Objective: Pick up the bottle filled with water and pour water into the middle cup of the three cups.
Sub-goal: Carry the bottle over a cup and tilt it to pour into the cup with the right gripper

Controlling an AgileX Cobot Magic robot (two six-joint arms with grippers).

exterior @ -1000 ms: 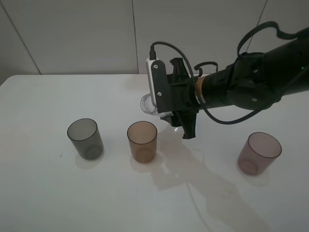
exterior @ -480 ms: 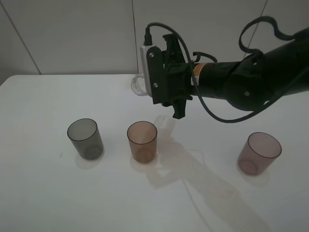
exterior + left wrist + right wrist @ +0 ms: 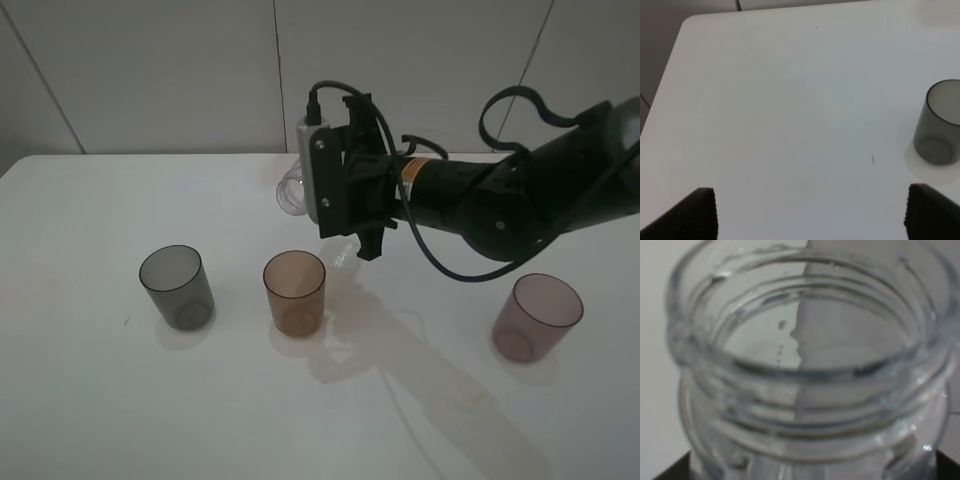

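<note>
My right gripper (image 3: 345, 205) is shut on the clear bottle (image 3: 293, 189) and holds it tipped on its side in the air, its open neck pointing left, behind and above the amber middle cup (image 3: 295, 292). The bottle's body is hidden behind the wrist. In the right wrist view the threaded neck (image 3: 805, 365) fills the picture, with a few droplets inside; I cannot tell the water level. The smoky grey cup (image 3: 176, 287) stands to the left and the mauve cup (image 3: 537, 317) to the right. My left gripper (image 3: 812, 215) is open and empty over the table, out of the exterior view.
The white table (image 3: 90, 400) runs to a pale wall at the back. The grey cup (image 3: 940, 122) shows in the left wrist view, with the table's corner (image 3: 687, 22) beyond it. Black cables loop above my right arm (image 3: 520, 190).
My right gripper has lifted the tipped bottle up and back from just beside the amber cup, then settled slightly lower. The cups have not moved.
</note>
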